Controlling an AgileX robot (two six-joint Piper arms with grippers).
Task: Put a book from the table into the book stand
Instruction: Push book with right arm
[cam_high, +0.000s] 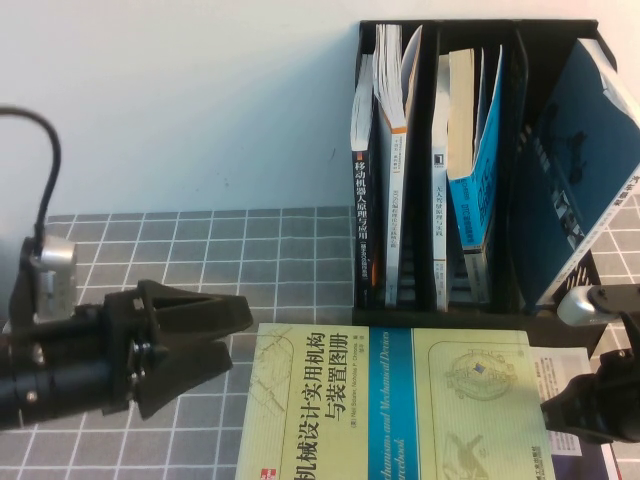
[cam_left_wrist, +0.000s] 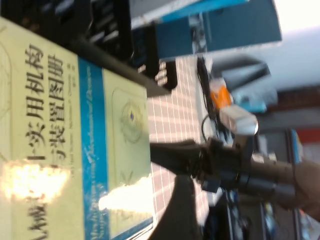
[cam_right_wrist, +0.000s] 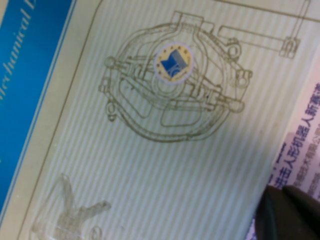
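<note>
The pale yellow-green book (cam_high: 390, 400) with a blue band lies flat on the grey gridded table (cam_high: 200, 240), just in front of the black book stand (cam_high: 430, 150). My left gripper (cam_high: 240, 332) is open and empty, level with the book's left edge and a little apart from it. My right gripper (cam_high: 560, 408) is at the book's right edge. In the right wrist view the book's cover (cam_right_wrist: 170, 115) fills the frame and the right gripper (cam_right_wrist: 292, 215) shows dark beside its edge. The left wrist view shows the book (cam_left_wrist: 50, 150) and the stand (cam_left_wrist: 100, 25).
The stand holds several upright books (cam_high: 385, 170), and a blue one (cam_high: 575, 170) leans in its right compartment. A white cover with purple print (cam_right_wrist: 300, 150) lies under the book's right edge. The right arm (cam_left_wrist: 250, 170) shows across the left wrist view.
</note>
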